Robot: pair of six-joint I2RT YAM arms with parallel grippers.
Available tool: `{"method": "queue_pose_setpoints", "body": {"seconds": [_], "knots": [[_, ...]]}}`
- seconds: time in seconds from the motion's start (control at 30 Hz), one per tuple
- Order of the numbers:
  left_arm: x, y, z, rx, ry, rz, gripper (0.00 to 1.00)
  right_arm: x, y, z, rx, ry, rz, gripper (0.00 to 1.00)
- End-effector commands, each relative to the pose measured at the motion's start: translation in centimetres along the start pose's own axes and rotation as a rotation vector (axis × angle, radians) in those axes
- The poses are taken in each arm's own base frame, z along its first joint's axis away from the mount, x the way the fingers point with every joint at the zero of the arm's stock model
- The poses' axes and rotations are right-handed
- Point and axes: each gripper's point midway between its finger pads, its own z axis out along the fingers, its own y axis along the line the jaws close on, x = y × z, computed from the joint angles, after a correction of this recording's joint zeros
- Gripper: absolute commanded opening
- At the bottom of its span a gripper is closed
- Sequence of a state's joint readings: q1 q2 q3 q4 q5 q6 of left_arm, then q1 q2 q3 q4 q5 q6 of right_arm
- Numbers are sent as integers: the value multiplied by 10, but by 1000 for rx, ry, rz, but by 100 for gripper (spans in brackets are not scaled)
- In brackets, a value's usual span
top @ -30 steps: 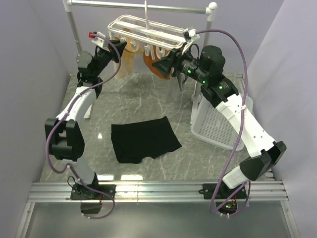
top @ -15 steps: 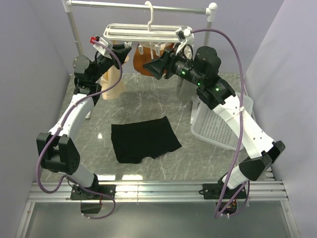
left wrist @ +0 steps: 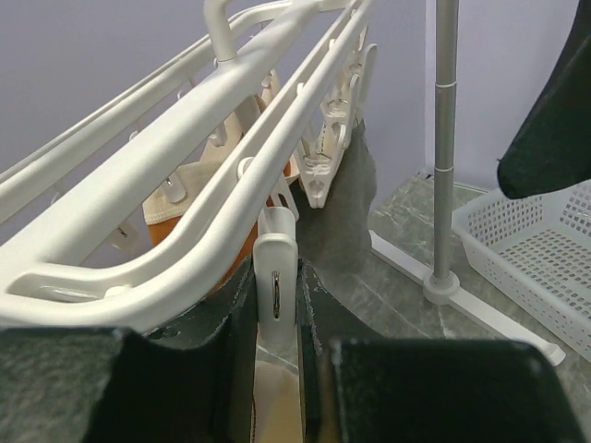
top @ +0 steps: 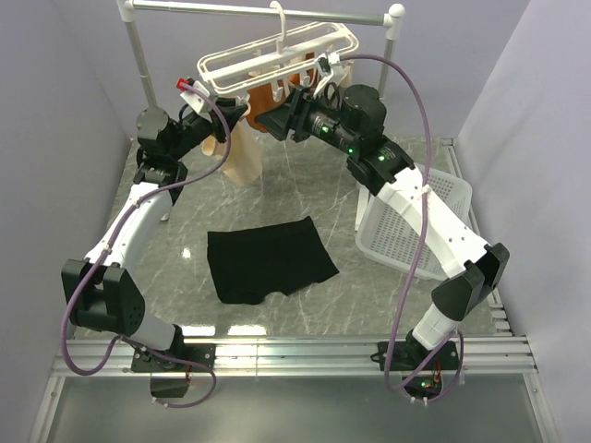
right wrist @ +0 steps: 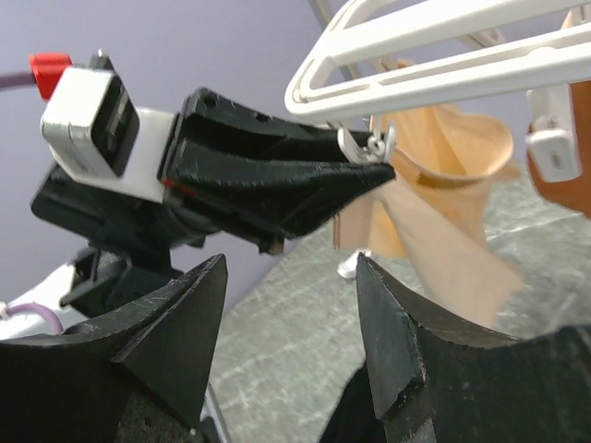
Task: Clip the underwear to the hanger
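The black underwear lies flat on the marble table, away from both grippers. The white hanger hangs tilted from the rail, its right end higher. My left gripper is under the hanger's left end, shut on one white dangling clip below the frame. My right gripper is open and empty just right of the left one. In the right wrist view its fingertips frame the left gripper below the hanger's bars.
Tan garments and an orange garment hang from the hanger, and a dark grey piece hangs behind the clips. A white laundry basket stands at the right. The metal rail stand's post rises beside it.
The hanger has swung from level to tilted, right end up. My left gripper moved toward my base with the clip. My right gripper moved left, close to the left one.
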State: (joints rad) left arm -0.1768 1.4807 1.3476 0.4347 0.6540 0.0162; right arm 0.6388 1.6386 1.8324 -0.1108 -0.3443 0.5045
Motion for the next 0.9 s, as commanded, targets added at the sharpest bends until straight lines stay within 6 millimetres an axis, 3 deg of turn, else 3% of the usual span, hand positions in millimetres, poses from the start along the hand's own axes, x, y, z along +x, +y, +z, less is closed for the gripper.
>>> {"method": "queue_pose_setpoints", "body": {"seconds": [0.0, 0.27, 0.87], "knots": [[-22, -9, -6, 29, -35, 49, 0, -30, 27, 7, -59, -111, 30, 65], [-23, -18, -9, 70, -48, 67, 0, -26, 1, 35, 49, -149, 105, 64], [-18, -35, -11, 168, -41, 92, 0, -18, -13, 65, 81, -190, 89, 62]]}}
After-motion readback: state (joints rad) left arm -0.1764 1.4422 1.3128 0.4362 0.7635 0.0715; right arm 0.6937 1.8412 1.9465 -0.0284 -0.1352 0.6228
